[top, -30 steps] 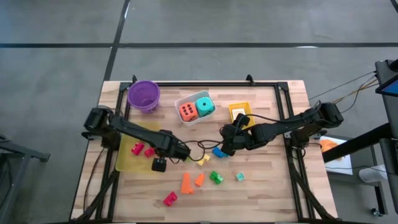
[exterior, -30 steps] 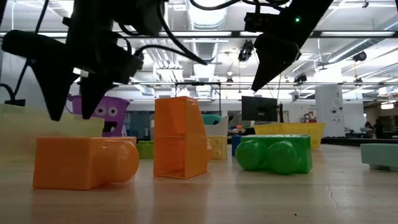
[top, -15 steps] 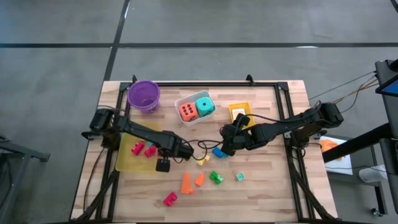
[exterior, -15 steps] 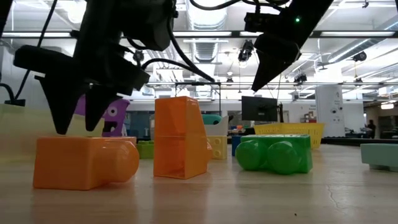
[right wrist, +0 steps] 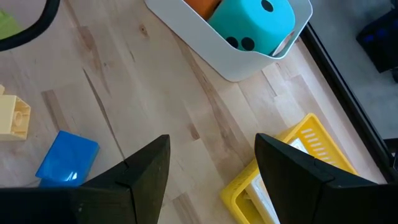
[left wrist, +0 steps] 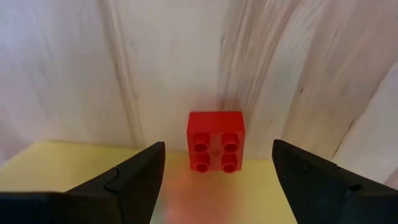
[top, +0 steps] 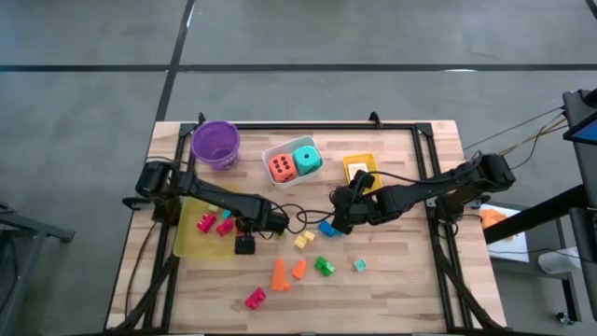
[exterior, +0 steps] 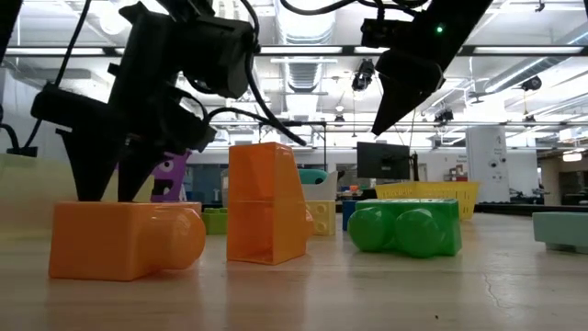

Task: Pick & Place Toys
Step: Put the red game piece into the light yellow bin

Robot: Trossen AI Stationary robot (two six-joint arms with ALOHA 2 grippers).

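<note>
Nearest the front bench (top: 401, 289) edge, a red block (top: 254, 298) and two orange blocks (top: 279, 273) are lying loose. Behind them, the left end effector (top: 244, 230) is hovering wide and empty over a red brick (left wrist: 215, 142) at the yellow tray (top: 190, 243) edge. The right end effector (top: 338, 220) is hanging parted and empty above a blue block (top: 327, 228). Farthest, two dice (top: 306, 160) are sitting in the white tray (top: 270, 150).

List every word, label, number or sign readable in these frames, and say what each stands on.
No readable words, brands or numerals in any view.
Teal die: black pips only, two on one face and one on another; no numerals.
Orange die: dark pips, too small to count.
Purple bowl: a printed cartoon face, no text.
Room signs and screens behind the table in the low view: too blurred to read.
</note>
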